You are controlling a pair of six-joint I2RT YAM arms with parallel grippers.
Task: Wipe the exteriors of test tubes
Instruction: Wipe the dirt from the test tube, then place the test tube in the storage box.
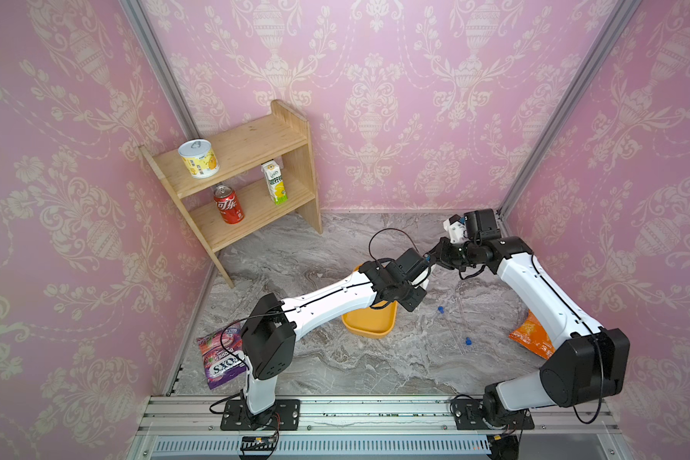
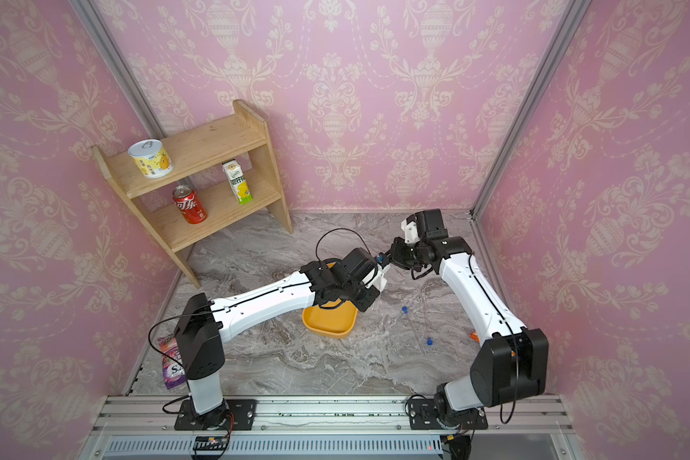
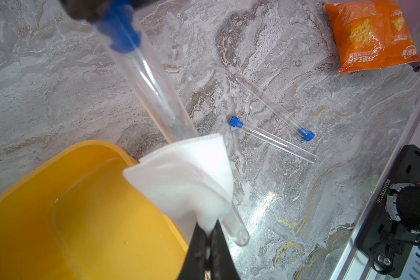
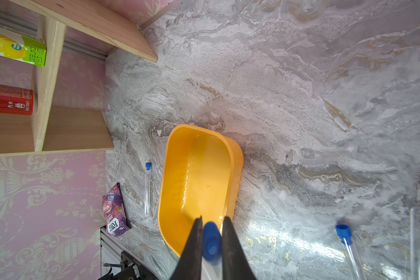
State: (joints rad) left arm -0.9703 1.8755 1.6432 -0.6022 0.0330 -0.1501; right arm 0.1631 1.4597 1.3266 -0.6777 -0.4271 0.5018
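In both top views, the right gripper [image 1: 433,258] reaches left above the marble table [image 1: 335,370] and pinches the blue-capped end of the held test tube [image 1: 427,258], just to the right of the yellow tray [image 1: 369,333]. The left arm [image 1: 327,294] lies across the tray, with a bit of white cloth [image 1: 424,283] showing under its wrist. Right of the tray we find a loose tube [image 1: 441,310], cap at its far end, and a second loose tube [image 1: 467,341], cap at its near end. Both lie flat, near the orange snack bag [image 1: 528,338].

From the left wrist we see the left gripper [image 3: 207,232] pressed together on the white cloth. The cloth covers the lower stretch of the held test tube, though we cannot tell whether it wraps fully around. The tube's rounded end pokes out beside the gripper.

From the right wrist, the right gripper is clamped on the blue cap [image 4: 211,234]. Left of the tray lies a third loose tube [image 4: 147,191], near the purple candy bag [image 4: 114,213].
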